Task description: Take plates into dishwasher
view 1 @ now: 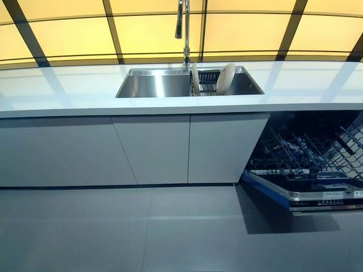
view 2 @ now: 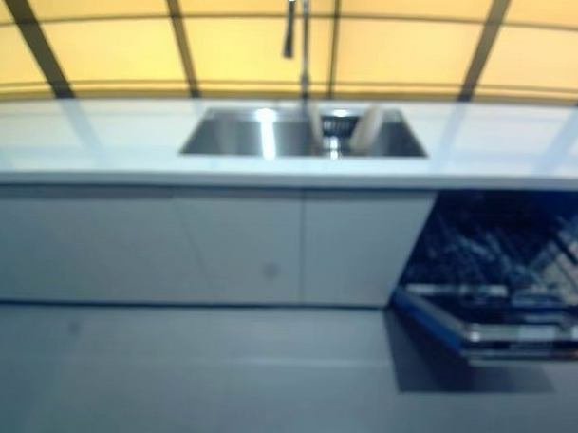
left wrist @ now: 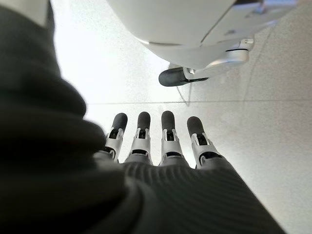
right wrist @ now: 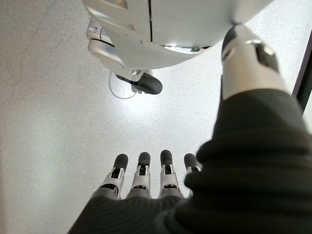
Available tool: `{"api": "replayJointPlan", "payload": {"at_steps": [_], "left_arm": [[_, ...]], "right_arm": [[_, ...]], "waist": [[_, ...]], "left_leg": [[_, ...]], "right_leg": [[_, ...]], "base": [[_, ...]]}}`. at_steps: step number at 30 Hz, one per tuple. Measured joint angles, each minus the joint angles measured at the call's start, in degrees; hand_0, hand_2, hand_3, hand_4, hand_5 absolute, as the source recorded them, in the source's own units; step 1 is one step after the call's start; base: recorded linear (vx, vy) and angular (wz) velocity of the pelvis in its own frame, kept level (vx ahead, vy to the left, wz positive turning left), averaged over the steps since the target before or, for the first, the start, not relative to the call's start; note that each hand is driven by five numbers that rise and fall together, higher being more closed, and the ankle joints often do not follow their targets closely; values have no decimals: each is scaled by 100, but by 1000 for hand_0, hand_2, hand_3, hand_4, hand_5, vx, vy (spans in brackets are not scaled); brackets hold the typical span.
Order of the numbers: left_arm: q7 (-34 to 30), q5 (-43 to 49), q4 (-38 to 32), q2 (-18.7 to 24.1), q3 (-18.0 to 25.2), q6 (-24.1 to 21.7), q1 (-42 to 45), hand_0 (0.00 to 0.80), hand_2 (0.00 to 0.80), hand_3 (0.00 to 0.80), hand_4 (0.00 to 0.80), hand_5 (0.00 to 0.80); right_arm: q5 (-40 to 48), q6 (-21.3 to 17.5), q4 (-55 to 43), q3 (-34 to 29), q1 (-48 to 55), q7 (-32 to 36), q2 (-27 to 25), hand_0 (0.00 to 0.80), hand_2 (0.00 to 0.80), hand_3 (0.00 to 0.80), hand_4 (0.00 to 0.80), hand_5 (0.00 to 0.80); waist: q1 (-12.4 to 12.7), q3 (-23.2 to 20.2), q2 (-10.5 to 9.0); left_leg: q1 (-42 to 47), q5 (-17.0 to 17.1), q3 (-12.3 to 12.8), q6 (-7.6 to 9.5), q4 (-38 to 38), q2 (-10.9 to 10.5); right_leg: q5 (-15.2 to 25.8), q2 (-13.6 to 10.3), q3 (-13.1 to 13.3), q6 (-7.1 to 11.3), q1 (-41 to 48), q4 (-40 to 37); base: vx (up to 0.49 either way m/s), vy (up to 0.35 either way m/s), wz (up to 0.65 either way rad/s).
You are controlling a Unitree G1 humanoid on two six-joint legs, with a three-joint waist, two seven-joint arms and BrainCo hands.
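Two white plates [view 1: 225, 78] stand on edge in a dark rack [view 1: 207, 86] inside the steel sink [view 1: 153, 85], one [view 1: 195, 78] to the left of the other. The dishwasher [view 1: 309, 164] stands open at the right below the counter, its door [view 1: 300, 195] folded down and its wire rack [view 1: 317, 150] pulled out. Neither hand shows in the eye views. My left hand [left wrist: 156, 141] hangs over the floor with straight fingers and holds nothing. My right hand [right wrist: 146, 178] hangs the same way, fingers straight, empty.
A white counter [view 1: 68, 90] runs across the view with a tall tap [view 1: 185, 28] behind the sink. Grey cabinet fronts [view 1: 153, 150] stand below it. Grey floor [view 1: 142, 232] lies between me and the cabinets. The lowered door juts out over the floor at the right.
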Motion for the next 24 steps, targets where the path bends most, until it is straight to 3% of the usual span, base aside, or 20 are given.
{"api": "replayJointPlan", "payload": {"at_steps": [24], "left_arm": [[121, 247, -1, -17, -4, 6, 33, 0, 0, 0, 0, 0]], "right_arm": [[-266, -181, 4, 13, -57, 579, -133, 0, 0, 0, 0, 0]], "waist": [[-3, -13, 17]], "left_leg": [[-17, -1, -29, -3, 3, 21]], "right_leg": [[-11, 19, -27, -17, -1, 21]], "base": [[-3, -2, 0]]}}
